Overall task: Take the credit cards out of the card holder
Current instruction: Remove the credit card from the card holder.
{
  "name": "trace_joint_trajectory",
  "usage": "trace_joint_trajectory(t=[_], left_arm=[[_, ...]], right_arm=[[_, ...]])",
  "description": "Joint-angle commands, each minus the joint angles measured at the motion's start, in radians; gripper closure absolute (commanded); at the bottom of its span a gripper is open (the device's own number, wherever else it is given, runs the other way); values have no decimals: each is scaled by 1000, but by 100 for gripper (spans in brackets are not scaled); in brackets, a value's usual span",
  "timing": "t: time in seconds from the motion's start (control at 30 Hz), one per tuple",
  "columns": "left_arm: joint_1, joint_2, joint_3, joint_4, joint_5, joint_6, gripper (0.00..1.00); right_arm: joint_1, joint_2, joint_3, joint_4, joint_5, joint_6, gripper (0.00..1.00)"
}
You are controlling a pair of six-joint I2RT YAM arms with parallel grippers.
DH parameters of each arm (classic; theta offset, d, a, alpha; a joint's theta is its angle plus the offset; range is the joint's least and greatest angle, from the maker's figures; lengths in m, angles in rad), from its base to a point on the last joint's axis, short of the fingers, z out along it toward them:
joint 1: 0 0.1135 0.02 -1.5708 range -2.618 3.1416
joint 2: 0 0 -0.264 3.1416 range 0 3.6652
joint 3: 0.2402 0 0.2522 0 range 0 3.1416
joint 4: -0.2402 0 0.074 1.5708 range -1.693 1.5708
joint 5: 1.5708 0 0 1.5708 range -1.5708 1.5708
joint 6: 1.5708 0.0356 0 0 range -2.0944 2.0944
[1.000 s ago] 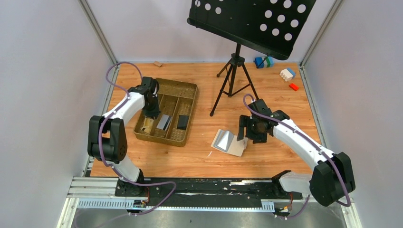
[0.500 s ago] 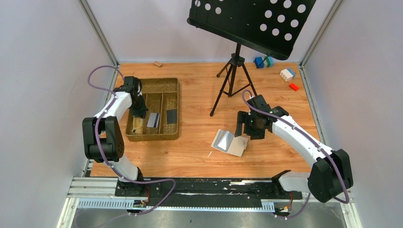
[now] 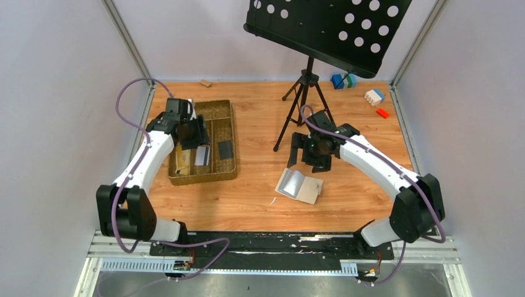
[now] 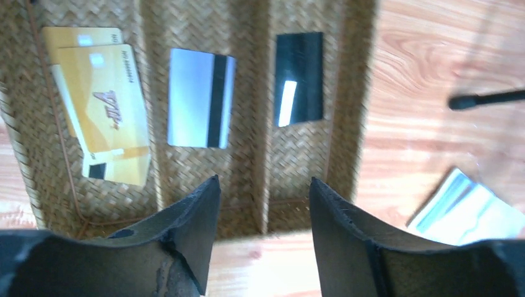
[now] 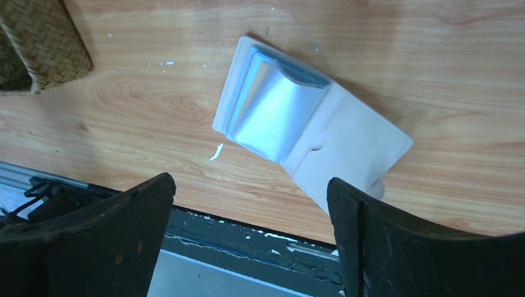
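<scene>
The cream-beige card holder [image 3: 299,185] lies open on the table, its light blue inside up [image 5: 272,108]; it also shows in the left wrist view [image 4: 473,207]. No card shows in it. The credit cards lie in the woven tray [image 3: 223,176]: orange-yellow ones [image 4: 102,102] in the left compartment, silver-grey with a dark stripe [image 4: 199,98] in the middle, black [image 4: 299,77] on the right. My left gripper [image 3: 198,137] [image 4: 263,182] is open and empty above the tray. My right gripper [image 3: 308,161] [image 5: 251,180] is open and empty, above and just behind the holder.
A black music stand on a tripod [image 3: 303,105] stands behind my right gripper, one leg close to it. Toy blocks [image 3: 374,96] lie at the back right and a small wooden block [image 3: 205,83] at the back edge. A tray corner shows in the right wrist view [image 5: 43,43].
The tray has turned and slid to the left. My left gripper has lifted out of the tray's left compartment. My right gripper has drawn back and left from the holder's right edge.
</scene>
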Motion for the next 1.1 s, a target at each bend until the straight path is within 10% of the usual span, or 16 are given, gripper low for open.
trace_joint_trajectory(t=[0.0, 0.4, 0.57, 1.07], left_arm=[[-41, -119, 6, -30, 1, -7, 36], [-429, -195, -144, 174, 182, -165, 40], [-588, -76, -108, 216, 174, -217, 42], [-623, 299, 8, 347, 344, -251, 44]], right_arm=[[79, 73, 43, -47, 43, 92, 5], [38, -29, -275, 134, -42, 126, 23], [6, -74, -363, 174, -30, 125, 45], [-19, 24, -408, 242, 12, 68, 71]])
